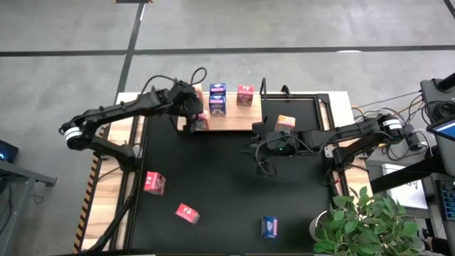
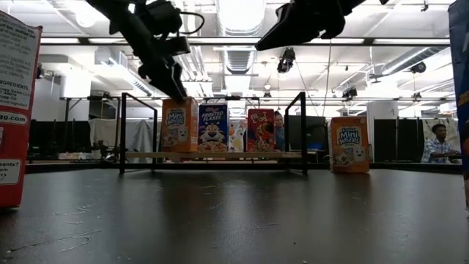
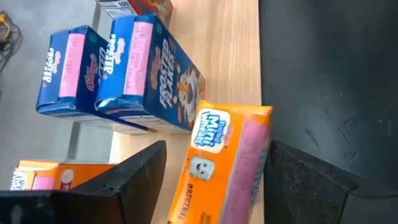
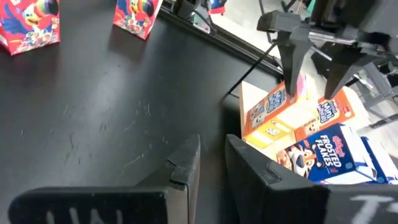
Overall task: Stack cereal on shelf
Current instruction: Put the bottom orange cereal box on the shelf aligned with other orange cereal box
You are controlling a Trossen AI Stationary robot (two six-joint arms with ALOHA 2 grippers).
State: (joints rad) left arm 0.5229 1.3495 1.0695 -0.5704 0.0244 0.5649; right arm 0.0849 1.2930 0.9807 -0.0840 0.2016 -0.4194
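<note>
The shelf (image 1: 231,122) is a light-wood board with black posts at the mat's far edge. On it stand blue cereal boxes (image 1: 217,99), a red one (image 1: 244,95) and orange ones (image 4: 267,115). My left gripper (image 1: 193,108) hangs open over the shelf's left end. Its fingers (image 3: 134,180) straddle an upright orange box (image 3: 230,162), which rests on its bottom face on the board (image 2: 179,125). My right gripper (image 4: 212,163) hovers over the mat to the right of the shelf's middle. It points at the shelf, with a narrow gap between its fingers and nothing in it. My left gripper comes slanting down from the left over the top of the orange box (image 2: 178,101), one finger on either side of it. Whether a finger touches the box, I cannot tell. The box stands upright on the shelf.
Another orange box (image 1: 285,122) stands on the mat just right of the shelf, beside my right gripper. Two red boxes (image 1: 154,182) (image 1: 188,212) and a blue one (image 1: 269,227) lie near the mat's front. A potted plant (image 1: 362,220) sits at the near right corner.
</note>
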